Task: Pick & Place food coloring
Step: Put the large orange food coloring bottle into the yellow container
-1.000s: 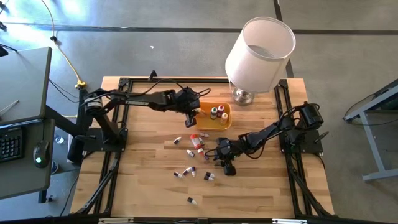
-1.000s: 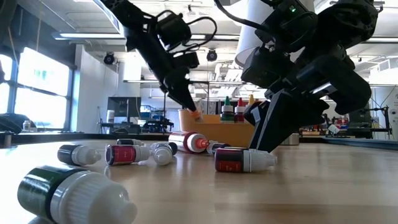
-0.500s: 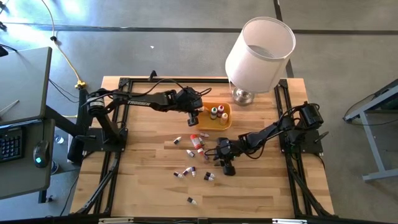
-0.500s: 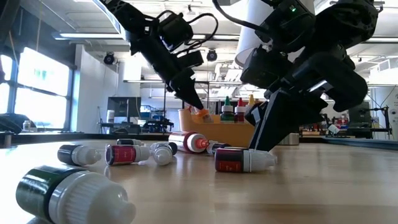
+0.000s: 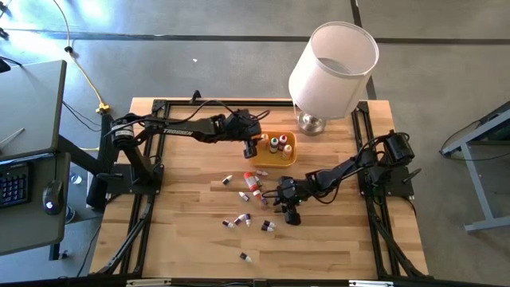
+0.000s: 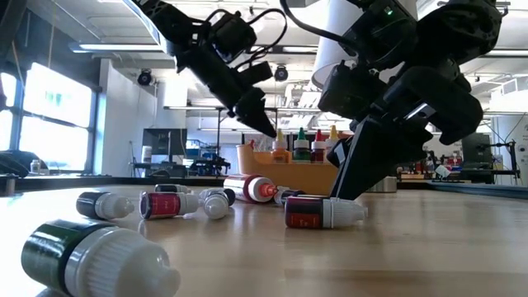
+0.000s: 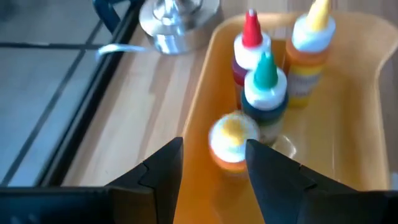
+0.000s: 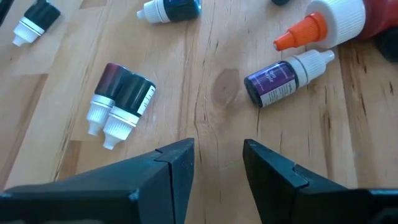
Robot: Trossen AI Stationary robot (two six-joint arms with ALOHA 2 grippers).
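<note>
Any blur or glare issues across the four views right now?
Left wrist view: soft motion blur, yellow-capped bottle in the orange plastic tray smeared. Low view: nearest green bottle out of focus, bright windows behind. Right wrist view: sharp on the purple-label bottle. High view: even light.

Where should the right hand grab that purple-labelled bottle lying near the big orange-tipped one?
Grip the purple-labelled bottle across its labelled body, coming straight down from above. It lies flat on the table with bare wood on both long sides; the white cap is narrower and tapered.
</note>
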